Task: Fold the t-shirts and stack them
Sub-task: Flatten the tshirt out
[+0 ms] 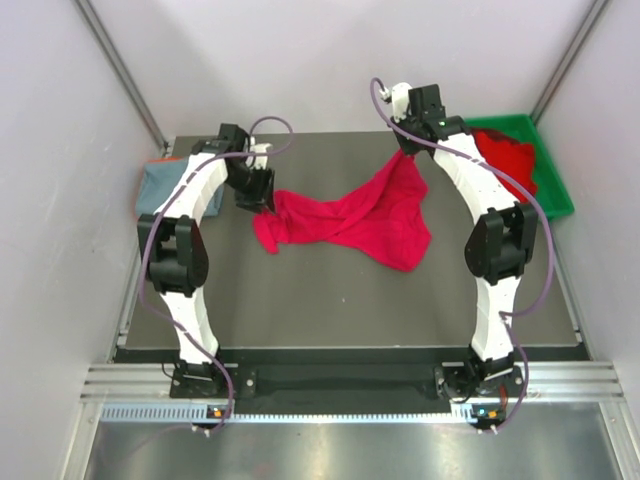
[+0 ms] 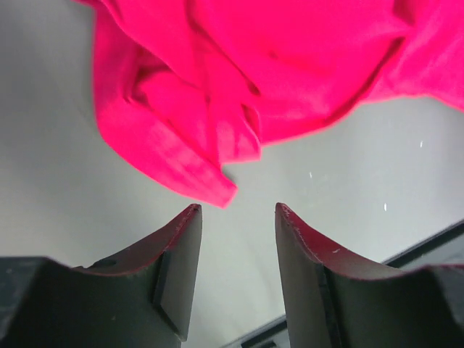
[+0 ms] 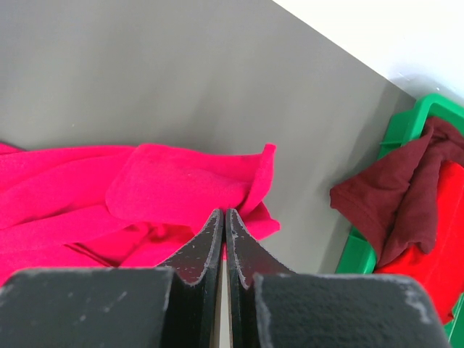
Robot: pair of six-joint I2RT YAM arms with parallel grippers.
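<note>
Red t-shirt lay crumpled on the table, its hem just beyond the half-open, empty left gripper. The right gripper was clamped shut on its 2 o'clock corner. The left arm hid part of the grey-blue t-shirt at 9 o'clock.

Table: dark grey matte top, few pale specks in left wrist view. Red shirt crumpled across far middle; left end bunched on surface, lower lobe spread toward centre, far right corner lifted off top. Grey-blue shirt at far left edge, lying flat, partly hidden behind arm, apart from red shirt. Green bin at far right corner, near red shirt's lifted corner
</note>
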